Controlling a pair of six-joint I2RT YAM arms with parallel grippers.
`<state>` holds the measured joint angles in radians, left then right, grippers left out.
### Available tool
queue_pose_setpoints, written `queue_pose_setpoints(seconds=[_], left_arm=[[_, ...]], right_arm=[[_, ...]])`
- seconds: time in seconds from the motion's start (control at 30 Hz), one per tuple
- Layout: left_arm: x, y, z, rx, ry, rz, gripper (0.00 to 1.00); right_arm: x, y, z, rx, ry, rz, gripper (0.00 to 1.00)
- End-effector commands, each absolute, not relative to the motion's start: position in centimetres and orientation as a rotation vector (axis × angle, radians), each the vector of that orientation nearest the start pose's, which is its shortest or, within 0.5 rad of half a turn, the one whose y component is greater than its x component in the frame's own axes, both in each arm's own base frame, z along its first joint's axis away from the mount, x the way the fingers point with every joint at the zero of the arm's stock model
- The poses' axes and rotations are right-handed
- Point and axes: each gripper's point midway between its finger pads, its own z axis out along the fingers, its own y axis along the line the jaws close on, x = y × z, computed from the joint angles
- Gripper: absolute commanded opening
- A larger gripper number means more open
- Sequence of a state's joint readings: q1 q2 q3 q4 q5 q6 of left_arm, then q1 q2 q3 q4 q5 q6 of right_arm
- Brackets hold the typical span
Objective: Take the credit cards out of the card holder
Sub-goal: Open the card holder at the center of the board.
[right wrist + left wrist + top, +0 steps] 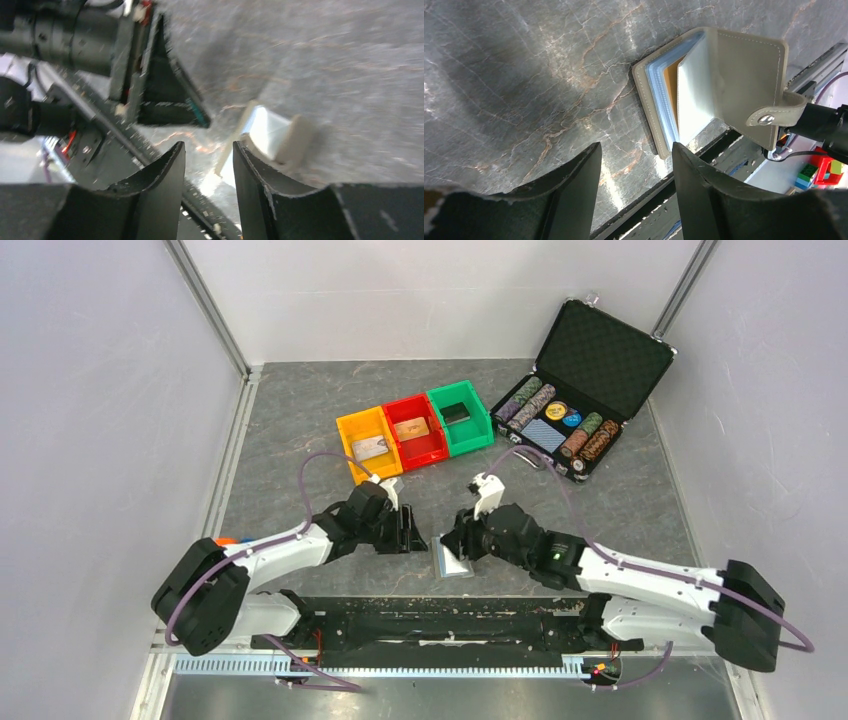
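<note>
Nearest the arm bases, the card holder (744, 75) sits on the grey table (280, 440), propped half open, grey cover up and snap strap hanging. Inside it are clear bluish sleeves, and an orange card (670, 87) edge peeks out between them. The left gripper (635, 147) is just left of the holder, jaws spread, nothing between them. The right gripper (207, 147) is just right of it, released too: bare table shows through the gap, though that view is blurred. Well beyond the holder, three bins stand in a row. The yellow bin (345, 440) has a pale card (369, 448), the red bin (425, 460) a tan card (411, 428), and the green bin (470, 445) a dark flat piece (458, 412). Farthest out, to the right, is an open black chip case (600, 345) with rows of chips (530, 400).
</note>
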<state>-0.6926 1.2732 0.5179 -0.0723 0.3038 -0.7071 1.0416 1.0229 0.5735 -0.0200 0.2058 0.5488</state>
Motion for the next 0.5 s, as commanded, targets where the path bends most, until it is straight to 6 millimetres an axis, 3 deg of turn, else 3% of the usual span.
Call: queue_pose_setpoints(seconds=[0.0, 0.07, 0.17, 0.47], left_arm=[[18.5, -25.0, 5.6, 0.076, 2.548, -0.957, 0.6], [18.5, -24.9, 5.5, 0.074, 2.55, -0.949, 0.6], [18.5, -24.7, 5.4, 0.061, 2.552, -0.938, 0.6], [18.5, -24.4, 5.5, 0.064, 2.552, -0.916, 0.6]], right_arm=[[15.0, 32.8, 14.7, -0.451, 2.048, 1.081, 0.41], [14.9, 32.7, 12.9, -0.436, 2.099, 1.047, 0.4], [16.2, 30.7, 10.1, -0.384, 2.175, 0.862, 0.44], [18.6, 25.6, 8.7, -0.305, 2.17, 0.531, 0.49]])
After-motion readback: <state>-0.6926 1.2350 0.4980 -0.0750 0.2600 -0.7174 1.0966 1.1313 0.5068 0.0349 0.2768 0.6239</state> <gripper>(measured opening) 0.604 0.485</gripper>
